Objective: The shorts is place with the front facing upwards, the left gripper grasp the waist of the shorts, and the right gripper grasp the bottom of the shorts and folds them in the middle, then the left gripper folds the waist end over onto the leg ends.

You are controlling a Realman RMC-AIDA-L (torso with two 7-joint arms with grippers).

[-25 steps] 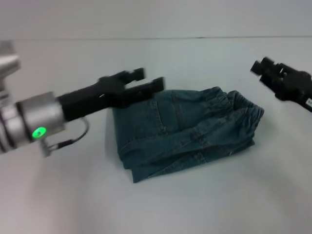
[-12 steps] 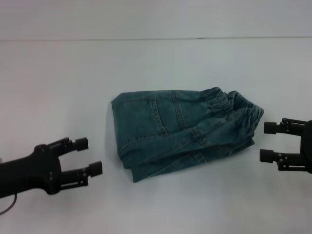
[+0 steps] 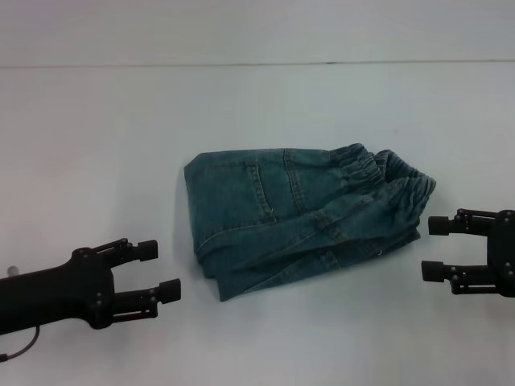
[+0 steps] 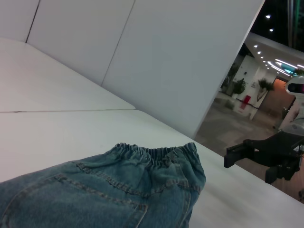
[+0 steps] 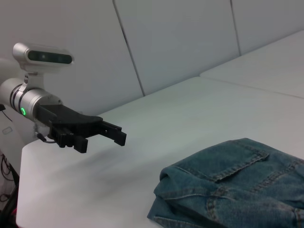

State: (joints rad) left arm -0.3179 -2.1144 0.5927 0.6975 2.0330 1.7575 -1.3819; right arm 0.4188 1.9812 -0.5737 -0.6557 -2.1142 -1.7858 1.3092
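Only the head view shows both grippers: left (image 3: 163, 272) at 8 o'clock, right (image 3: 430, 248) at 3 o'clock of the folded shorts (image 3: 302, 217), both open, empty

White table, panelled wall

The table (image 3: 96, 161) is plain white; pale wall panels (image 4: 156, 57) stand behind it, and beyond them lies what looks like a lit lobby (image 4: 266, 71).

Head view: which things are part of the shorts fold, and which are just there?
Job:
- folded faded blue denim shorts, ruched elastic waistband
- black left pincer, open, clear of cloth
- black right pincer, open, clear of cloth

Just there:
- white table
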